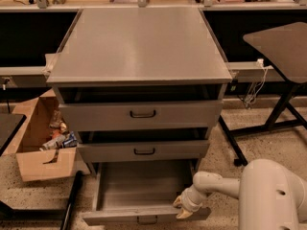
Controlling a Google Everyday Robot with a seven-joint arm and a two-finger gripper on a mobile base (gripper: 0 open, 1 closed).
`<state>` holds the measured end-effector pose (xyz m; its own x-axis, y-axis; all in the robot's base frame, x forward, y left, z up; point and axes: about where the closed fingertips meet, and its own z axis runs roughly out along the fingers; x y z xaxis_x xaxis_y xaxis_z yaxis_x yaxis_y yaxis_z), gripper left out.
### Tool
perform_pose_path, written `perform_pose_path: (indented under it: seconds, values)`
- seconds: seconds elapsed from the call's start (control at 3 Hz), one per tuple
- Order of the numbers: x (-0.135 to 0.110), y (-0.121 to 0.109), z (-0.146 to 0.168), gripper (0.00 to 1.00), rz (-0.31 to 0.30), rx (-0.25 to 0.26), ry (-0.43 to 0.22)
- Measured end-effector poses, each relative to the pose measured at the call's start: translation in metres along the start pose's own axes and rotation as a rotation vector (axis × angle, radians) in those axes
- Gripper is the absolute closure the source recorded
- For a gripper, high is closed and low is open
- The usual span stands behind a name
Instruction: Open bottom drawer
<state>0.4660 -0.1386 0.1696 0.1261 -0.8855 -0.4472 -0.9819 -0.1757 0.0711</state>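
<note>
Bottom drawer [144, 189] stands open at the bottom centre of the frame.
The gripper [181, 208] sits at the right end of its front panel, lower right of centre. Its claw is partly open. A cardboard box [43, 150] stands at the left.

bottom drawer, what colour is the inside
Plain grey bottom drawer, camera view; the gripper sits at its front right corner.

Warm light, top [139, 47] sheen — jaws at bottom drawer [144, 188]
</note>
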Motion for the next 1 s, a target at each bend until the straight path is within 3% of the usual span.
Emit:
perform_pose_path:
  seconds: [1.0]
  values:
    - [0.0000,0.0001,0.0001,0.06,0.000,0.000,0.000]
